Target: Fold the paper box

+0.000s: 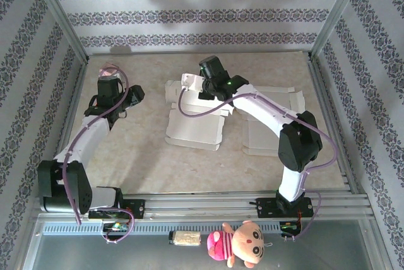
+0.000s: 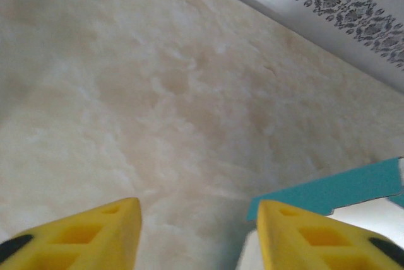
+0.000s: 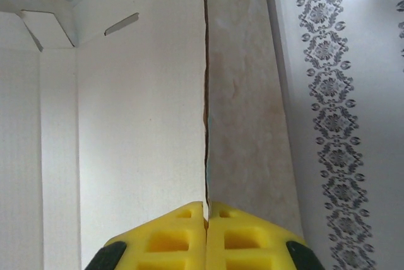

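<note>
**Asker:** In the middle of the table (image 1: 126,156), is that the paper box (image 1: 196,128)?

**Me:** Yes. It lies there as white card, mostly flat, with its panels and flaps spread out to the right, and one flap stands raised at its far left end.

**Asker:** Who has hold of it?

**Me:** My right pincer (image 1: 197,87). In my right wrist view its yellow fingers (image 3: 170,238) are pressed together on the thin edge of a white panel (image 3: 139,125), pinching the card between them. Bare table and the patterned wall (image 3: 334,125) lie just beyond that edge.

**Asker:** And your left?

**Me:** My left pincer (image 1: 108,69) is well apart from the box, over the far left of the table. Its fingers (image 2: 95,235) are spread, with nothing between them but the marbled tabletop. A teal strip (image 2: 328,188) shows beside the right finger, and I cannot tell what it belongs to.
</note>
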{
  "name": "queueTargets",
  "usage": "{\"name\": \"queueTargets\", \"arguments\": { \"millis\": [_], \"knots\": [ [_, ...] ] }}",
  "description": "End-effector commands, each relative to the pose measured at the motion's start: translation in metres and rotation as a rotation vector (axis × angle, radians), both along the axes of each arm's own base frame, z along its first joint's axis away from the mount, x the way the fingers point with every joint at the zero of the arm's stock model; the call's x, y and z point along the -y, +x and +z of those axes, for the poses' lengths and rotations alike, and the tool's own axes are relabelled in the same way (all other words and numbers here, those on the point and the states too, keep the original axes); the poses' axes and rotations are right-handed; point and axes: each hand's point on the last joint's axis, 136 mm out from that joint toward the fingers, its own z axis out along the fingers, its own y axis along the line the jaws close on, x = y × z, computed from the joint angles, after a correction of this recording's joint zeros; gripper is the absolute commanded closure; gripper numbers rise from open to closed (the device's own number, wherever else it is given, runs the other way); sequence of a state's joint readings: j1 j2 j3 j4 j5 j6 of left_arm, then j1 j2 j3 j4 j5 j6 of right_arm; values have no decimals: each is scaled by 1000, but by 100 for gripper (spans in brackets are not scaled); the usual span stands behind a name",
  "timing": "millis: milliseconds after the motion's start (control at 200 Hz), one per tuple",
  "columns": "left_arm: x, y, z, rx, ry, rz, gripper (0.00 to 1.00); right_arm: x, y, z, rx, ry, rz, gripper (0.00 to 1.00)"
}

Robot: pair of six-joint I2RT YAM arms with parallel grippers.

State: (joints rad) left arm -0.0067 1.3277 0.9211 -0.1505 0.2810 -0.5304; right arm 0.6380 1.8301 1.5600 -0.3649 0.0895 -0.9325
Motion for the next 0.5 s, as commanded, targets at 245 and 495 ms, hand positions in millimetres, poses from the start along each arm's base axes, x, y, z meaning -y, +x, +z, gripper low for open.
{"name": "queueTargets", "arguments": {
  "millis": [245,495],
  "knots": [
    [84,10,27,-8,-479,-127,71,-1,22,-22,220,-94,-59,100],
    [93,45,16,11,-397,-67,88,-9,15,-32,211,-111,-28,100]
  ]
}}
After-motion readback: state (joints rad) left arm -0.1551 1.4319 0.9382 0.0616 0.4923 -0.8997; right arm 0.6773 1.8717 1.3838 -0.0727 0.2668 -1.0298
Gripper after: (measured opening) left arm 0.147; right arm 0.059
